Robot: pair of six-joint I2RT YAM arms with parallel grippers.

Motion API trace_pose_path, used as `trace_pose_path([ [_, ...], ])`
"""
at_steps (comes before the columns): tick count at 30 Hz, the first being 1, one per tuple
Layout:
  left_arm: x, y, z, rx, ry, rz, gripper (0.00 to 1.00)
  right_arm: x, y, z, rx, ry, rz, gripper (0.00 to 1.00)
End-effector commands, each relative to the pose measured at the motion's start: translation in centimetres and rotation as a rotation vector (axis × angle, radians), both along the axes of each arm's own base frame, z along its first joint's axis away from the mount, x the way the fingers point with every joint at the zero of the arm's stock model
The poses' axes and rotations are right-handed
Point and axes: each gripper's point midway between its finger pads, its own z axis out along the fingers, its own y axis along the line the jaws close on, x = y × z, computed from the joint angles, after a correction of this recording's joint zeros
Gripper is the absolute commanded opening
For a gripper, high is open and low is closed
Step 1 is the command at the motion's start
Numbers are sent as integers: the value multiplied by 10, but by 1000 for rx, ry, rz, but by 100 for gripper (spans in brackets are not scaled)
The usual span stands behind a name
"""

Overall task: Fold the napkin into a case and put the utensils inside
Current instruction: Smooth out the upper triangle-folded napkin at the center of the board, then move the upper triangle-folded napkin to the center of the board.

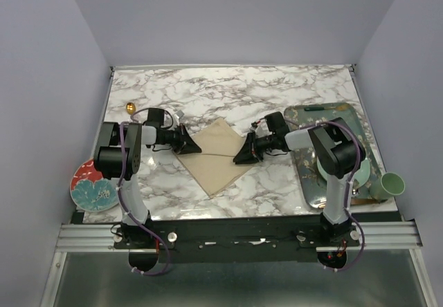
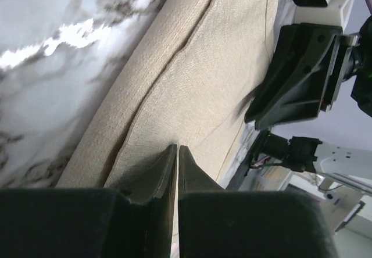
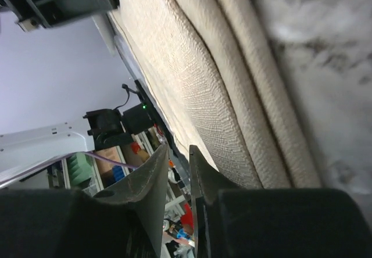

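Setting: marble tabletop point(image 1: 228, 89) between pale lilac walls, viewed from above.
Napkin: beige napkin point(image 1: 216, 156) at centre frame, lying flat as a diamond, one crease running across its middle; layered ridges showing in both wrist views.
Left gripper point(image 1: 188, 141): at the cloth's left corner, jaws pressed almost together; unclear whether any cloth is pinched.
Right gripper point(image 1: 243, 156): at the cloth's right corner, jaws a sliver apart, nothing visible between them.
Utensils: gold spoon point(image 1: 130, 106) at upper left, well apart from the cloth; fork not made out.
Progress: early, by the look of it. Folding begun, no pocket formed, utensils yet to go in.
Also on the table: patterned tray point(image 1: 304, 117) at right, flowered plate point(image 1: 93, 184) at lower left.
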Motion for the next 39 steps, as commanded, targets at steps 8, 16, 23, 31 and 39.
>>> trace_pose_path([
  [8, 3, -18, 39, 183, -299, -394, 31, 33, 10, 116, 62, -400, 133, 34],
  [16, 20, 6, 75, 391, -455, -432, 45, 64, -25, 45, -311, -539, 232, 34],
  [23, 43, 17, 83, 493, -580, -488, 60, 38, -46, 4, -400, -438, 280, 33],
  [31, 77, -16, 64, 497, -663, -592, 61, -1, -54, -19, -387, -263, 307, 33],
  [39, 104, -54, 35, 470, -677, -635, 54, -35, -48, -6, -267, -139, 335, 32],
])
